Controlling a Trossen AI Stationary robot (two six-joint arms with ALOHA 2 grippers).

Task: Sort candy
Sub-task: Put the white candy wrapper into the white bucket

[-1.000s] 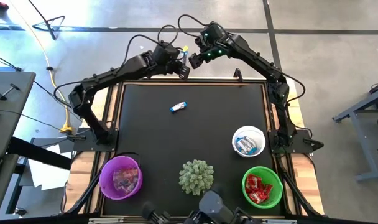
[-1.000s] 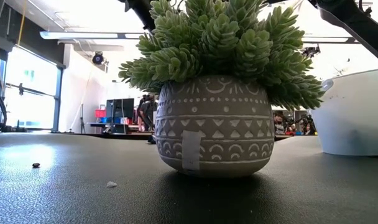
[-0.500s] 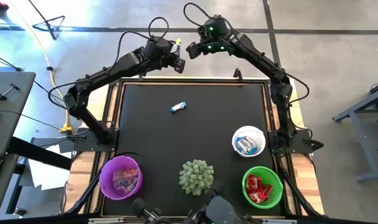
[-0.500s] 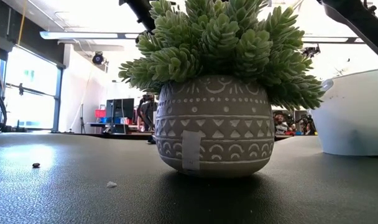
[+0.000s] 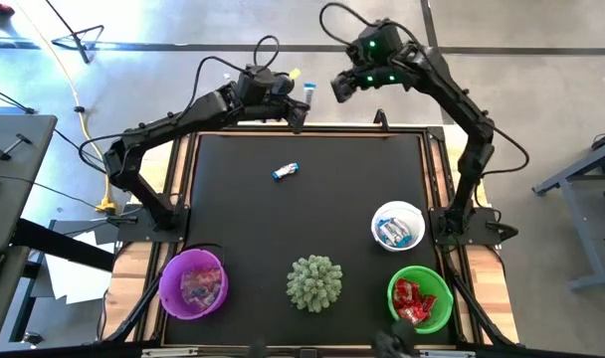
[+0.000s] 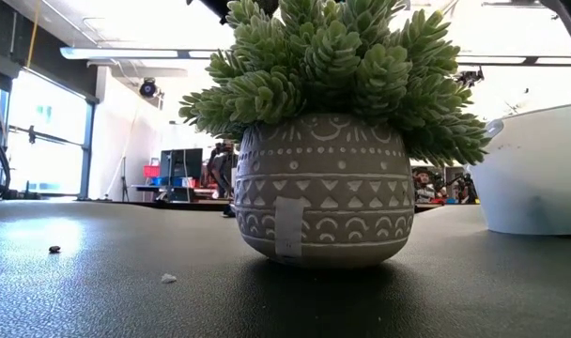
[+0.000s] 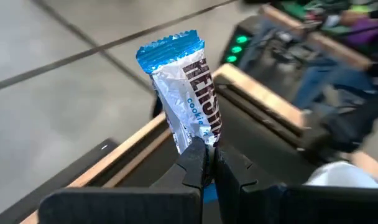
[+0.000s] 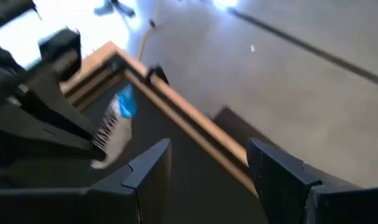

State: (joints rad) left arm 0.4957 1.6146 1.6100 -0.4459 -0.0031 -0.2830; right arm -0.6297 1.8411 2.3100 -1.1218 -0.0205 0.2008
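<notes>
High view: left gripper clenched on a blue-and-white candy, lifted clear for carrying.
Right gripper: released, empty, just beside.
Second candy: on desk, below both.

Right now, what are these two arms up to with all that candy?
They are sorting sweets. The left pincer is shut on a blue-and-white Hershey's bar at the table's far edge. The right pincer hangs open beside it, empty. Another blue-and-white candy lies on the black mat; the white bowl holds similar ones.
</notes>
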